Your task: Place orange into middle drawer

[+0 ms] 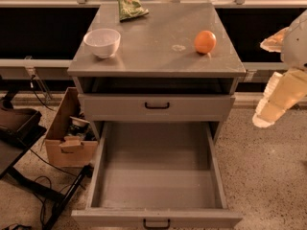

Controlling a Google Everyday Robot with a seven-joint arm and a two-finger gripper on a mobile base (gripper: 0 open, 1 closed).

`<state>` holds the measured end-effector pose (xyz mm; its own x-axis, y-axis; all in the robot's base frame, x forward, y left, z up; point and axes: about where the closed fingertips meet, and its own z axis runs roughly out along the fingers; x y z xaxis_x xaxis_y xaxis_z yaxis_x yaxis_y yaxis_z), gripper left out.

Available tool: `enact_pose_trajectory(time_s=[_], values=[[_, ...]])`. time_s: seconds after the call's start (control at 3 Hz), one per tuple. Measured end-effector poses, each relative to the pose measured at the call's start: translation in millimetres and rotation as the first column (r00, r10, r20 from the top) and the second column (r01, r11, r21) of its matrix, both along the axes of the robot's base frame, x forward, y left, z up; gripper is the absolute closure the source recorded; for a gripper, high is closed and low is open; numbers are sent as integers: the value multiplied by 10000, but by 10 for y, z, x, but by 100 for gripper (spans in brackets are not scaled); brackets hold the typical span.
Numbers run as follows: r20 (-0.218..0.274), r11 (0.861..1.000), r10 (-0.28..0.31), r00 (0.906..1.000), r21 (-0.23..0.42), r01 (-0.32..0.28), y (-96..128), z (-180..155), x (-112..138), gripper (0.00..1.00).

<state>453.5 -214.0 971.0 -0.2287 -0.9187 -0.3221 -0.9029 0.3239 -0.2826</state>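
The orange [205,41] sits on the right side of the grey cabinet top [158,56]. The middle drawer [158,176] is pulled far out below it, and its grey floor is bare. My gripper [260,84] hangs at the right edge of the view, to the right of the cabinet and higher than the orange. Its two pale fingers [277,99] are spread apart and hold nothing.
A white bowl [102,41] stands on the left of the top and a green snack bag [129,4] lies at the back. The upper drawer [157,106] is closed. A cardboard box [67,133], cables and a dark stand sit on the floor at left.
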Motion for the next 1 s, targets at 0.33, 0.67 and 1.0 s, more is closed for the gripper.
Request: enact_pose_trajectory(time_s=[0.33,0.67,1.0], values=[[928,9784,-659,9935,2015,461,-122,-116,255,0],[2164,9210,-1259,9681,3882,330,-209,-71,693,0],[3311,8362,-2167,9184,5484,-4,-242,74,1245,0]])
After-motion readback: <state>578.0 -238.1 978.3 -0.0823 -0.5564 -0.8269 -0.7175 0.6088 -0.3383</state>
